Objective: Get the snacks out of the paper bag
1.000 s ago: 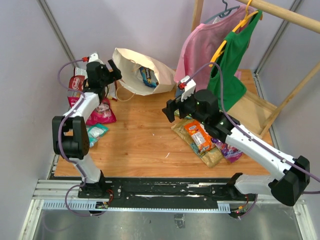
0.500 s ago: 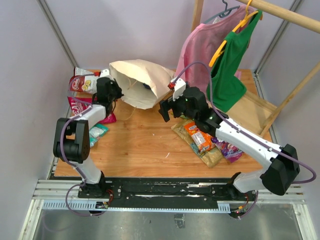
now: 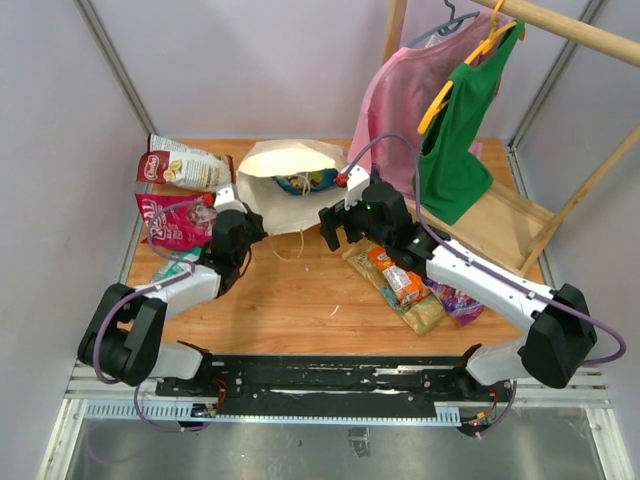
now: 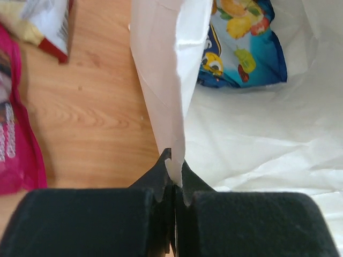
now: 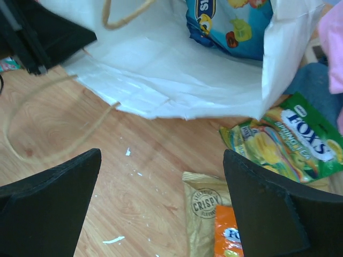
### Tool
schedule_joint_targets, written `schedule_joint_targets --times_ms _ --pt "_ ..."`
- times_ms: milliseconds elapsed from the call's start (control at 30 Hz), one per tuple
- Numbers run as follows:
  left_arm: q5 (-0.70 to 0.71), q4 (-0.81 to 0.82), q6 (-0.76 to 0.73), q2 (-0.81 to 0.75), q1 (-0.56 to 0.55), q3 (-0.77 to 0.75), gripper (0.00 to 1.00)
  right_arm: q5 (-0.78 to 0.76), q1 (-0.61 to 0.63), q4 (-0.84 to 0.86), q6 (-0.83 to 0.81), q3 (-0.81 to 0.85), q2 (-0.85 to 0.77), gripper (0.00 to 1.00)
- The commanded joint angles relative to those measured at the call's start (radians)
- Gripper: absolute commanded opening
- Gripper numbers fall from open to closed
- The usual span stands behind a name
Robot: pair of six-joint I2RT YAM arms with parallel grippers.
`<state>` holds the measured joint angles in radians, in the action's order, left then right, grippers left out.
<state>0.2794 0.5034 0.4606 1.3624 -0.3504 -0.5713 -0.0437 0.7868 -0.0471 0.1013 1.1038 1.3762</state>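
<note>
The paper bag [image 3: 292, 156] is lying on its side near the far edge of the surface [image 3: 300, 290], a little left of the middle, with its mouth gaping toward the near edge. A blue snack packet [image 5: 230, 21] is sitting well inside it, against the bag's lower wall. From the right pincer [image 5: 161, 155] the packet is lying straight ahead, toward the far edge and past the bag's lip. In the overhead view its visible part is stretching left to right across the opening, though the bag is hiding much of it. The right pincer is hanging just in front of the mouth, spread wide and gripping nothing, so I judge it the arm placed to reach in. The left pincer [image 4: 172, 171] is clenched on the left side of the bag's rim, pinching one thickness of paper and propping the mouth open. Other snacks are already lying out on the surface: an orange packet [image 3: 395, 275] on the right side, a green one [image 5: 300, 134] beside the bag's right corner, and a magenta one [image 3: 180, 222] by the left edge.
</note>
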Motion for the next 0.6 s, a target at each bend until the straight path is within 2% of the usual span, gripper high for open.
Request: schedule_joint_targets --times_ms 0,133,300,467,567 --pt "0.094 0.115 0.103 -0.032 -0.075 0.114 0.04 0.066 0.016 0.15 0.073 -0.073 -0.025 0.94" --pt "0.116 0.184 0.152 0.008 -0.132 0.162 0.03 0.131 0.041 0.265 0.143 -0.12 -0.008 0.8" --pt "0.116 0.243 0.191 0.049 -0.17 0.175 0.03 0.039 0.148 0.393 0.133 -0.156 0.014 0.75" --pt "0.093 0.244 0.196 0.047 -0.174 0.157 0.05 0.005 0.155 0.687 0.205 -0.258 0.1 0.64" --pt "0.078 0.231 0.197 0.038 -0.174 0.143 0.05 0.007 0.154 0.843 0.164 -0.262 0.201 0.58"
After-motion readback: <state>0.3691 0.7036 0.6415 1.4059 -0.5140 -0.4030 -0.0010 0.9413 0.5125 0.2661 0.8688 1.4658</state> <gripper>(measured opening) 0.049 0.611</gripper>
